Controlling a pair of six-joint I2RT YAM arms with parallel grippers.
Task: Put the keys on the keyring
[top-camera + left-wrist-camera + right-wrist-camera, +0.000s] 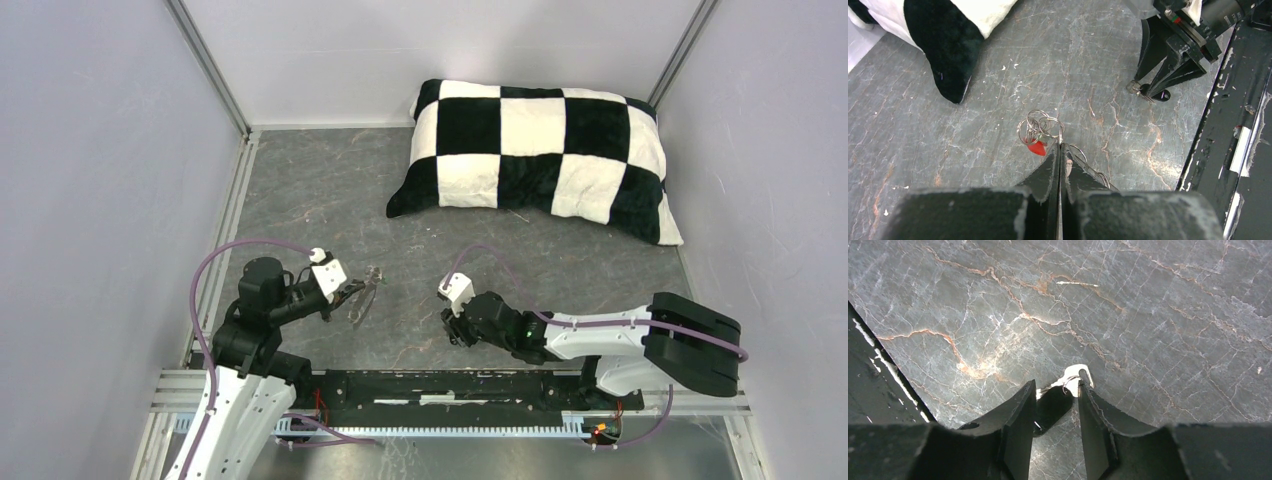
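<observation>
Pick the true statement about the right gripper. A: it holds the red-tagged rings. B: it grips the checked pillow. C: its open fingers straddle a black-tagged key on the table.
C: the right wrist view shows the black-tagged key between the right gripper's parted fingers; the left gripper holds the red-tagged rings.

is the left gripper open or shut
Shut: the left gripper pinches the keyring, fingers pressed together.
</observation>
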